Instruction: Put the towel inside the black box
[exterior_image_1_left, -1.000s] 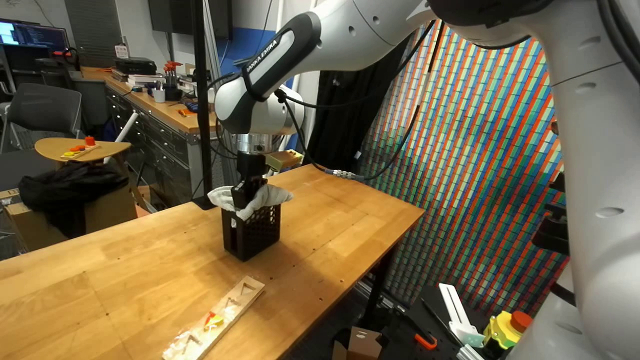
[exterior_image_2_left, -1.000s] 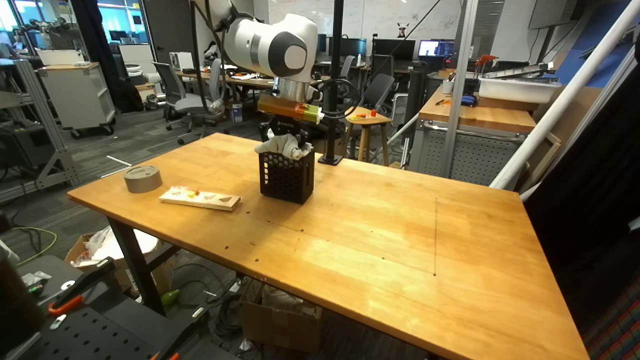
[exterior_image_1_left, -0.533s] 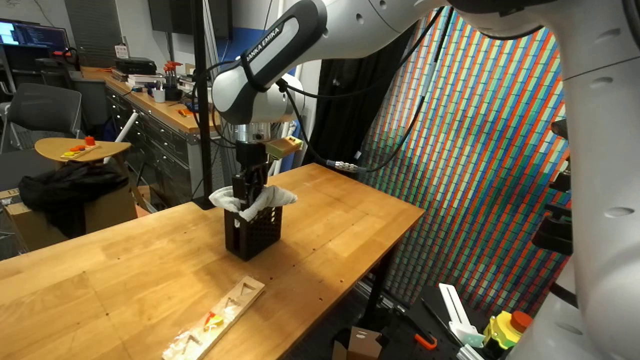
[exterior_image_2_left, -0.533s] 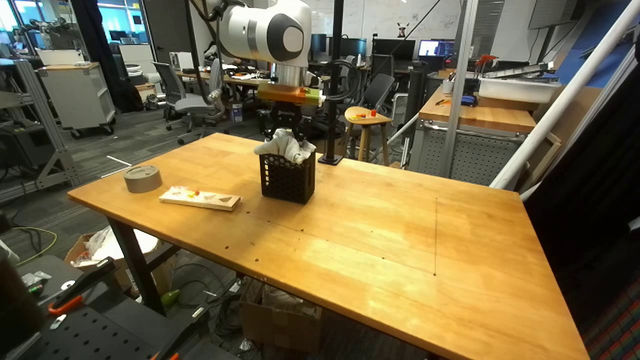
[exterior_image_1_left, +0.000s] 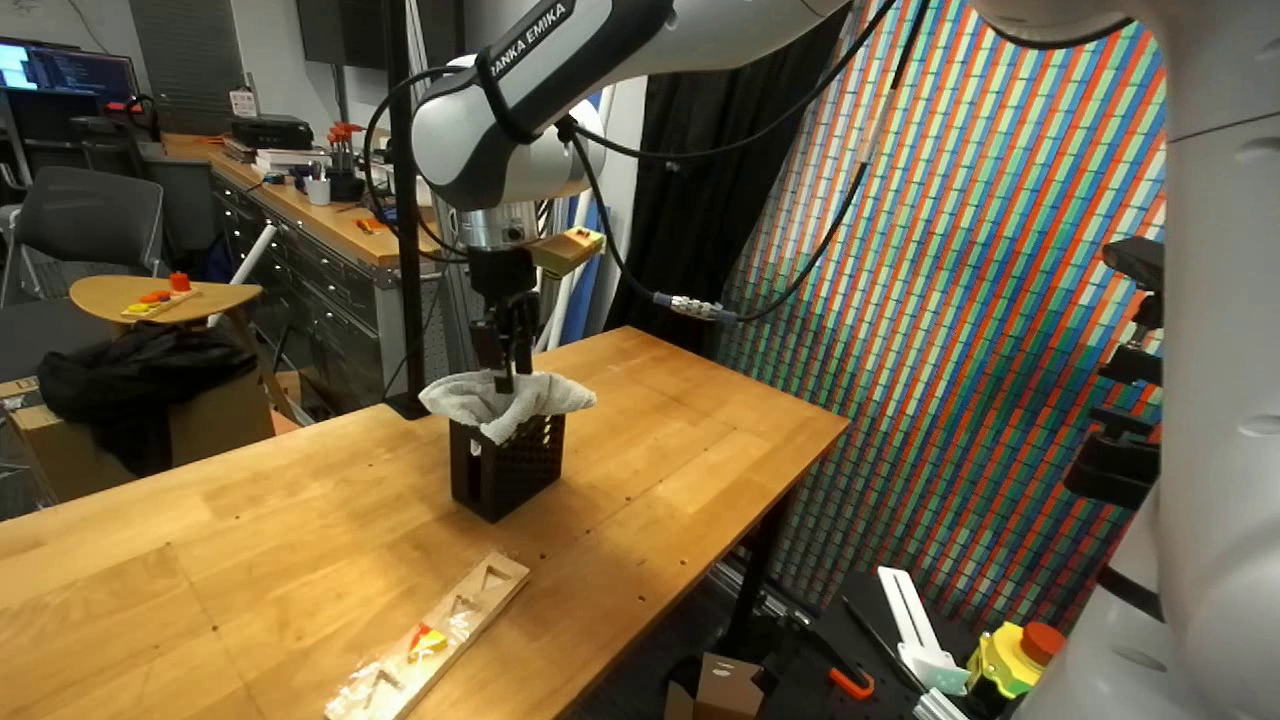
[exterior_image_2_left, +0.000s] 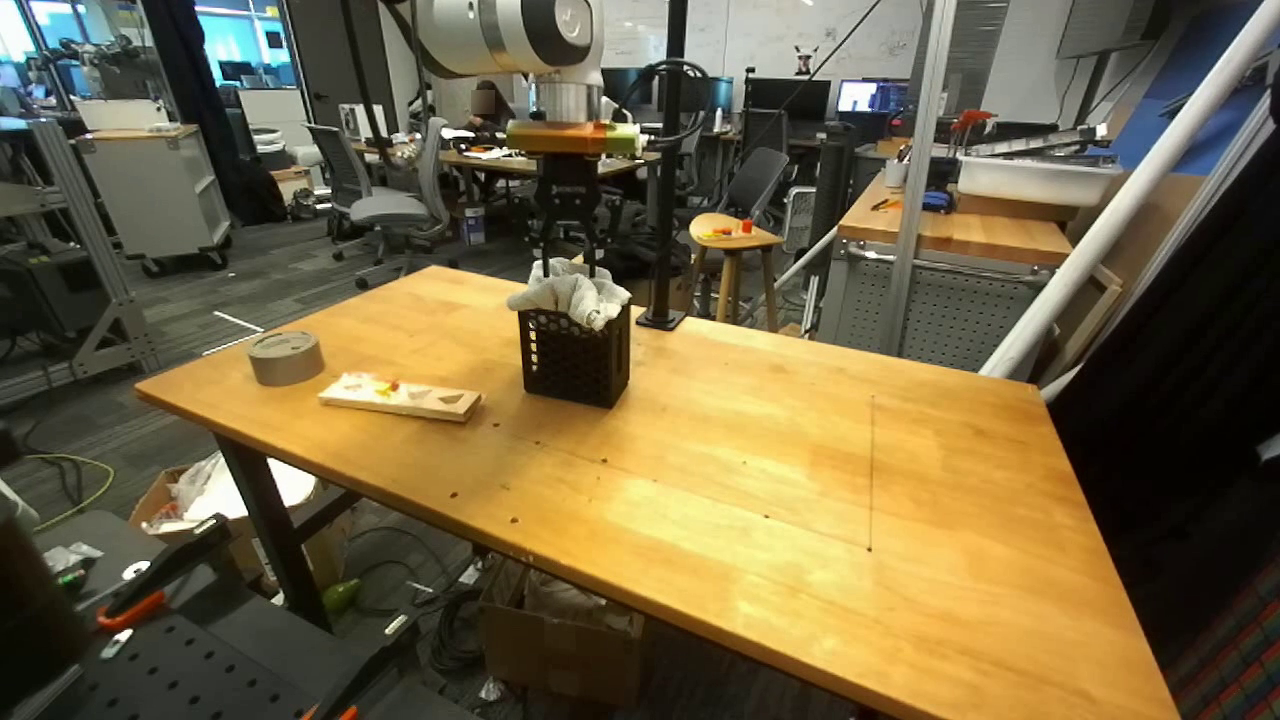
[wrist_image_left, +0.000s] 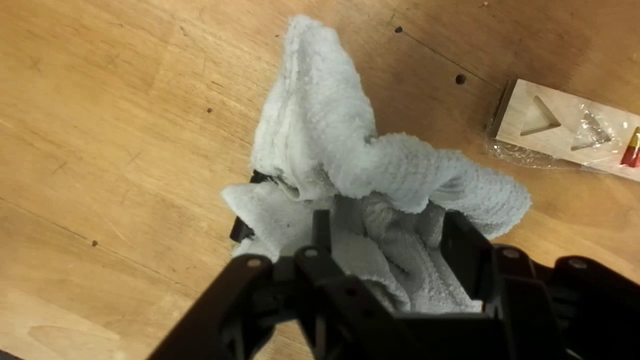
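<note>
Rising since the earlier frame, the gripper (exterior_image_2_left: 568, 270) is standing higher over the black box (exterior_image_2_left: 575, 360), while the towel (wrist_image_left: 320, 110) is staying at the box's mouth. The jaws are standing apart, with loose folds showing below and between the fingers, so nothing seems to be getting clamped; whether the tips are touching cloth is hard to make out. Bunched, the towel is dipping into the box at its middle and draping its ends over the rim, probably because the cloth is spreading wider than the mouth and the walls are propping it. The gripper is pointing down over the box, presumably so that it can be lifting away without dragging the folds along. Near the box, a black post (exterior_image_2_left: 666, 250) is standing by an edge of the table (exterior_image_2_left: 760, 480), so a swing that way would be risking a knock; straight up is looking safer. A wooden puzzle board (exterior_image_2_left: 400, 397) is lying near the box, and a roll of tape (exterior_image_2_left: 286, 360) is resting farther off, past the board. Away from both, the table is stretching beyond the box, giving room for a sideways move.
</note>
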